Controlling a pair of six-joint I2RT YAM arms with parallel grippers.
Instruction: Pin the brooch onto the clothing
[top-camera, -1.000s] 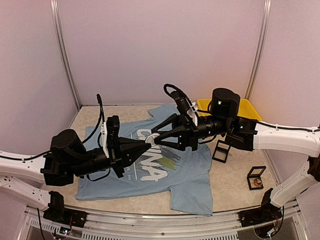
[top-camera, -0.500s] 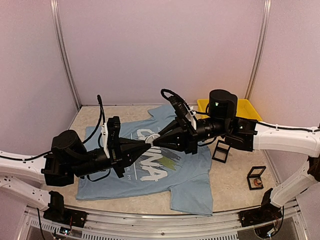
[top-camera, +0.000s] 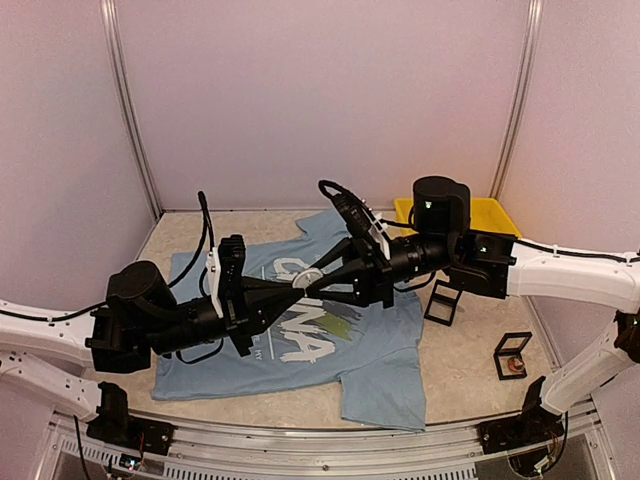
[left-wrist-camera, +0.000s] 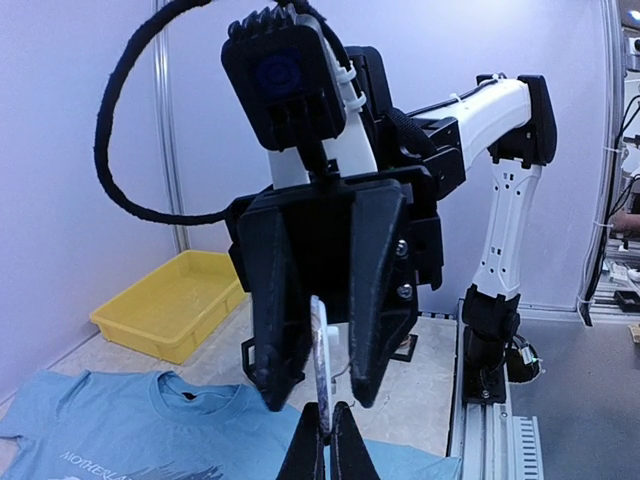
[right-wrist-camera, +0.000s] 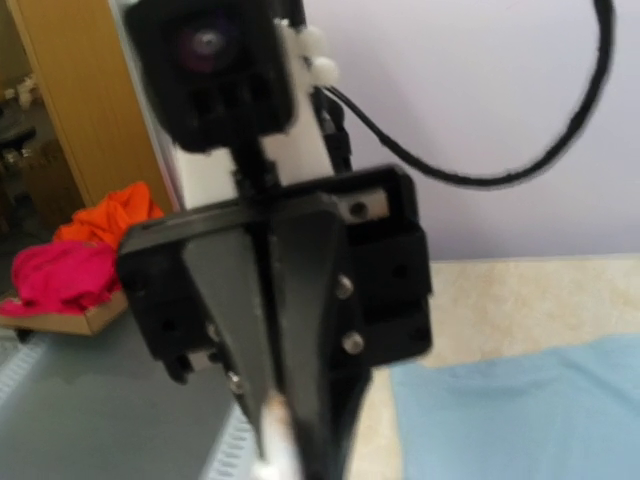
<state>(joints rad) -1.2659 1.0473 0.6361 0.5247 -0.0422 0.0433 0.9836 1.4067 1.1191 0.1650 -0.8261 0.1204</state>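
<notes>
The brooch (top-camera: 308, 277), a thin white disc, shows edge-on in the left wrist view (left-wrist-camera: 322, 360). It is up in the air above the clothing (top-camera: 300, 340), a light blue T-shirt with white lettering lying flat on the table. My left gripper (top-camera: 302, 284) is shut on the brooch's lower edge (left-wrist-camera: 328, 410). My right gripper (top-camera: 314, 280) faces it from the other side. Its black fingers (left-wrist-camera: 275, 300) stand on either side of the disc with narrow gaps, so it is open. The right wrist view is blurred and shows the left gripper (right-wrist-camera: 285, 400) close up.
A yellow tray (top-camera: 490, 215) sits at the back right. Two small black frame boxes (top-camera: 442, 300) (top-camera: 513, 355) lie on the table to the right of the shirt. Pale walls enclose the table on three sides.
The right gripper's fingers have narrowed from wide apart to close around the brooch. Both arms have sunk slightly. The left gripper has kept its hold.
</notes>
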